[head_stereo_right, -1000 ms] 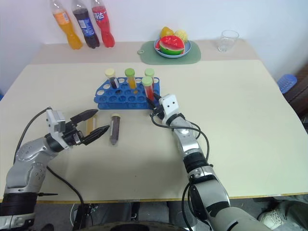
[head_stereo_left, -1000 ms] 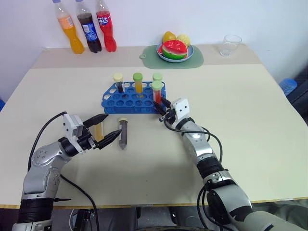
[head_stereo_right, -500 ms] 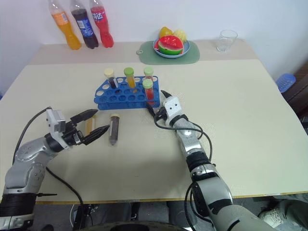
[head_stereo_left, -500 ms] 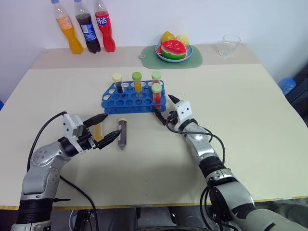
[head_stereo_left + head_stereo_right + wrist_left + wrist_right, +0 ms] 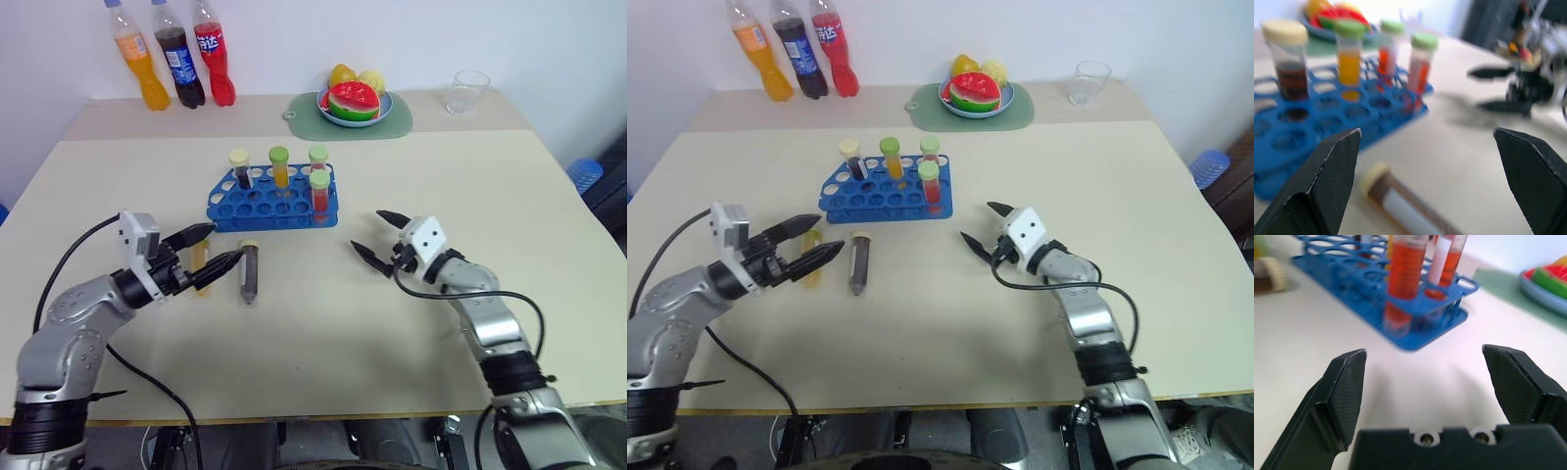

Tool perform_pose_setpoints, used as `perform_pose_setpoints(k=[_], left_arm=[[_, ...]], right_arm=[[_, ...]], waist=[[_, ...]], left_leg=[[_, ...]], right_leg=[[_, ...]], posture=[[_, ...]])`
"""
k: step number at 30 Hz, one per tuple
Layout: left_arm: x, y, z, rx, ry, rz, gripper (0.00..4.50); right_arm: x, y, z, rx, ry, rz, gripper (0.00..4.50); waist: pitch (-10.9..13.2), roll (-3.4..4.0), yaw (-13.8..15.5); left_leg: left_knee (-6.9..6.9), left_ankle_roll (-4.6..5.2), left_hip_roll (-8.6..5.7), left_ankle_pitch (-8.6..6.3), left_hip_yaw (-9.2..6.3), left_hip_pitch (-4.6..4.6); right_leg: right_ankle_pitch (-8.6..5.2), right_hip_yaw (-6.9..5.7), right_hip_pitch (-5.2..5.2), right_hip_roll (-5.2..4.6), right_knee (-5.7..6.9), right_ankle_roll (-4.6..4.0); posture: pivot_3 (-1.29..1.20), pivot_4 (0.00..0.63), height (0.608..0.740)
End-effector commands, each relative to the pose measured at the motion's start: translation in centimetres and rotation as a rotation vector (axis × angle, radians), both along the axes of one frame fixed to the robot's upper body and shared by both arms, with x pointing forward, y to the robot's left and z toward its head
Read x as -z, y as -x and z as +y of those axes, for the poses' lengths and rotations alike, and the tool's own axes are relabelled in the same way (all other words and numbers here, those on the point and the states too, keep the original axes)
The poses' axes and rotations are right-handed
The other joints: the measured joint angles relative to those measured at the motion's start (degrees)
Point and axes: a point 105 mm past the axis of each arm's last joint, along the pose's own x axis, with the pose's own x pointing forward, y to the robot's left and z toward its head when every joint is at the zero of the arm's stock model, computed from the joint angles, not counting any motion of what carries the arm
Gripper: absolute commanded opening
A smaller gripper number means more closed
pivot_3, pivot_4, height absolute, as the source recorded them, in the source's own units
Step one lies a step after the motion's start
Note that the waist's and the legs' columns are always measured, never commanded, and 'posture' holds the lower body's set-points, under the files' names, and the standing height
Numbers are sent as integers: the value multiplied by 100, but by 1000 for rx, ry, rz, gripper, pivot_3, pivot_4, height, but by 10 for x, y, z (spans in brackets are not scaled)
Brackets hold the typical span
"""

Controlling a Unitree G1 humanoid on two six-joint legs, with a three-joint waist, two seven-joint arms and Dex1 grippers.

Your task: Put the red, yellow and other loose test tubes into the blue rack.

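Observation:
The blue rack point(image 5: 266, 204) stands mid-table with several capped tubes upright in it, among them a red tube point(image 5: 319, 192) at its near right corner. A dark brown loose tube point(image 5: 249, 274) with a cream cap lies on the table in front of the rack. A yellow loose tube point(image 5: 201, 257) lies to its left. My left gripper point(image 5: 221, 244) is open, level, with the yellow tube beneath its fingers and the brown one just past its tips. My right gripper point(image 5: 368, 231) is open and empty, to the right of the rack and clear of it.
Three soda bottles point(image 5: 177, 57) stand at the back left. A green mat point(image 5: 304, 116) with a plate of fruit point(image 5: 355, 101) and a clear glass point(image 5: 470, 91) sit along the back. Bare tabletop lies between the grippers and along the front.
My right gripper has opened, let go of the red tube now standing in the rack's near right corner, and drawn back to the right. The left gripper has stayed open in place.

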Motion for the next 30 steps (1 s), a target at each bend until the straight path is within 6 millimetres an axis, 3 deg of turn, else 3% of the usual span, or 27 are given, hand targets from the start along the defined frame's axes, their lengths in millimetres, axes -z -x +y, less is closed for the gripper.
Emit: perform_pose_setpoints(k=[1, 8, 13, 21, 30], left_arm=[[-4, 8, 22, 2, -71, -5, 4500], [-5, 11, 39, 8, -133, 18, 4500], [-13, 13, 29, -22, -21, 67, 4500], [-11, 1, 9, -254, -46, 206, 4500], [-7, -21, 2, -475, -124, 438, 4500]], right_arm=[[-34, 10, 7, -56, -59, -12, 4171], [-66, 15, 27, -131, -143, 77, 4171], [-62, 41, 38, -339, 18, 31, 4171], [-58, 67, 7, -485, 60, -30, 4171], [-55, 61, -8, -442, 86, -48, 4171]], waist=[[0, 0, 0], [2, -2, 73], [3, -5, 170], [12, -19, 245], [18, -29, 293]], left_leg=[[0, 0, 0, 0, 2, 1], [4, 0, 2, 0, 6, -5], [0, 2, 0, -1, 6, -13], [10, 3, -2, -2, -3, -6], [15, 3, -5, -2, 1, -1]], right_leg=[[-5, 0, 0, 2, 0, -9], [-13, -2, 0, -5, -9, -22], [-8, -6, -1, -12, -17, -5], [-7, -6, 9, -18, -14, 10], [-7, -9, 17, -9, -11, 10]], posture=[[0, 150, 740], [0, 150, 740], [0, 150, 740], [0, 150, 740], [0, 150, 740]])
